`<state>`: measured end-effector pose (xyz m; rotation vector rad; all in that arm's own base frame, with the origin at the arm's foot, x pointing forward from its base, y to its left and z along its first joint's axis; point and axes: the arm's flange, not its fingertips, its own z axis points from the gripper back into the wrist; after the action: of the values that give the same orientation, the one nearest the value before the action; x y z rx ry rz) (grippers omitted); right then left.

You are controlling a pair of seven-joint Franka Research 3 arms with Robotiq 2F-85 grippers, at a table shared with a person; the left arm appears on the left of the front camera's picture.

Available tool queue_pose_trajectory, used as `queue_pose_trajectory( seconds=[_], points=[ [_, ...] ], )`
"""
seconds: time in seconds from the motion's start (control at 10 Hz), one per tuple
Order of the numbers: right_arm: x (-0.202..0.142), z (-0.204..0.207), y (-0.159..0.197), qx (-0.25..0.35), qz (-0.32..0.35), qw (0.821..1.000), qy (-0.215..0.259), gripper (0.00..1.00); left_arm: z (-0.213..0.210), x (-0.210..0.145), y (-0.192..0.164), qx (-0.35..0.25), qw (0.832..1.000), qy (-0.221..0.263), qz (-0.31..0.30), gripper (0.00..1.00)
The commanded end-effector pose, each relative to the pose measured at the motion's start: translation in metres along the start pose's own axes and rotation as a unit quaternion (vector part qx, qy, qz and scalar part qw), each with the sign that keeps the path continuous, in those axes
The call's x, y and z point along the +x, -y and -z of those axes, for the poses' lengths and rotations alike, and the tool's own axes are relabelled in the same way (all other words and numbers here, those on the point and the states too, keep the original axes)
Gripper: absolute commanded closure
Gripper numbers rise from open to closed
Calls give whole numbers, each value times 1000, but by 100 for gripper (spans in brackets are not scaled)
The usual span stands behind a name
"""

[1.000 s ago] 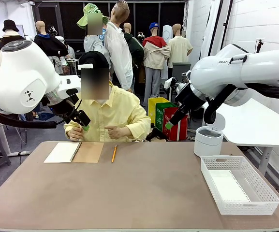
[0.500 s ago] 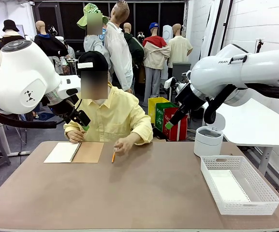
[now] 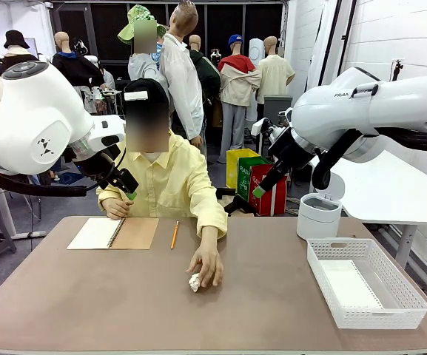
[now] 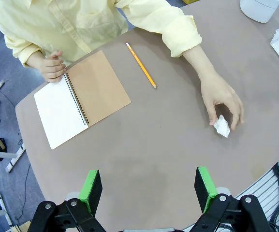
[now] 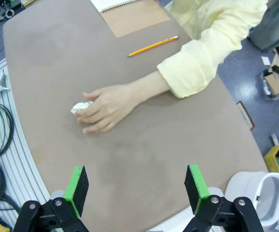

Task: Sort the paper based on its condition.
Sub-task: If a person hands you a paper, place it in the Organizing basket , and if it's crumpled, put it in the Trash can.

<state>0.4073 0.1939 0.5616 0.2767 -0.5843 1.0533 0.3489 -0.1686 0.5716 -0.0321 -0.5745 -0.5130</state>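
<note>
A crumpled ball of paper (image 3: 194,282) lies on the brown table (image 3: 198,310), near its middle, with the person's hand (image 3: 208,267) resting on it, fingertips touching the wad. Taking the paper as the landmark: the pencil (image 3: 175,234) lies beyond it toward the person, and just past the pencil is the open spiral notebook (image 3: 113,233), where the person's other hand (image 3: 115,208) rests at its far edge. The white basket (image 3: 365,281) stands well apart from the paper, toward the robot's right, with a flat white sheet (image 3: 350,285) lying inside it; a white round bin (image 3: 319,215) stands just behind the basket. The left gripper (image 4: 149,186) hangs high above the table with its green pads spread wide and nothing between them. The right gripper (image 5: 137,186) also hangs well above the paper, jaws apart and empty.
</note>
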Motion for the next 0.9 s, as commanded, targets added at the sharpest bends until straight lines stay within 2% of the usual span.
queue_pose_trajectory(
  seconds=[0.0, 0.6, 0.8],
  points=[
    [0, 1, 0, -1, 0, 1000, 1, 0, -1, -1, -1, 1, 1000, 0, 3, 0],
    [0, 0, 0, 0, 0, 1000, 0, 0, -1, -1, -1, 1, 1000, 0, 3, 0],
    [14, 9, 3, 0, -29, 999, -31, 0, -1, -1, -1, 1, 1000, 0, 3, 0]
  ],
)
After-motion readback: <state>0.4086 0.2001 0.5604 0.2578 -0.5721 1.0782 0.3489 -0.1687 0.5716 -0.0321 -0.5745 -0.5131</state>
